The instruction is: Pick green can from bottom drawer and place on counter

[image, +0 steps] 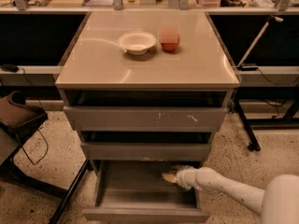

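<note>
The step in hand looks like the gripper rising from the drawer floor: the white arm reaches in from the lower right, and the gripper is high over the floor of the open bottom drawer, at its back right, just under the front of the middle drawer. The gripper is closed, but whether it has hold of anything cannot be told. The green can is not plainly in view. It is judged to lie right at the gripper, hidden by it or by the shadow of the drawer above. To the gripper's left and in front of it the drawer floor shows only bare grey metal. The next move would call for a firm hold on the can, then a pull out toward the open front before lifting further, since the two drawers overhead leave little room. The counter lies well above the gripper, glossy and beige. A white bowl and a red apple sit side by side toward its far edge, leaving the near half free for the can. Below and around is speckled floor, with a dark chair far to the gripper's left.
</note>
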You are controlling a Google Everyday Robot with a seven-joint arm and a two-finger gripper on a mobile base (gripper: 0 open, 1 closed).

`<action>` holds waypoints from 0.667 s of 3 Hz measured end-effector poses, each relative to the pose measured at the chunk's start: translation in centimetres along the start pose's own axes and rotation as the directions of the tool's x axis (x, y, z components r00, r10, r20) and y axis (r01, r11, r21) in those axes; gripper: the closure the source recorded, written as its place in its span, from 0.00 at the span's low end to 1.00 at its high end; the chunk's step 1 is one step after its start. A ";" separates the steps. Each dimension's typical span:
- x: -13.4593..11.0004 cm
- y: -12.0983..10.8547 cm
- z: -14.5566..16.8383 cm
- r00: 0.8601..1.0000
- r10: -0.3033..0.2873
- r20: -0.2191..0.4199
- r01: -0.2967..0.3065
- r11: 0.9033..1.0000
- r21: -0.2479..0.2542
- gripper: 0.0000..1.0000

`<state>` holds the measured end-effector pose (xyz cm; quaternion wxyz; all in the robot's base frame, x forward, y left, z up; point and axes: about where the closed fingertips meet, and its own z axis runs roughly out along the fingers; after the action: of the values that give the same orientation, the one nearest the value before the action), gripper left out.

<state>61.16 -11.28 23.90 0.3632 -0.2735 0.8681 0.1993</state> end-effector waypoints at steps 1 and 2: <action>-2.3 -3.0 -3.8 0.999 0.010 0.041 -0.011 1.000 0.018 1.00; -2.1 -3.0 -4.0 0.999 0.011 0.040 -0.012 1.000 0.018 1.00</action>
<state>62.18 -15.07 27.60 0.3815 -0.2612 0.8641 0.1990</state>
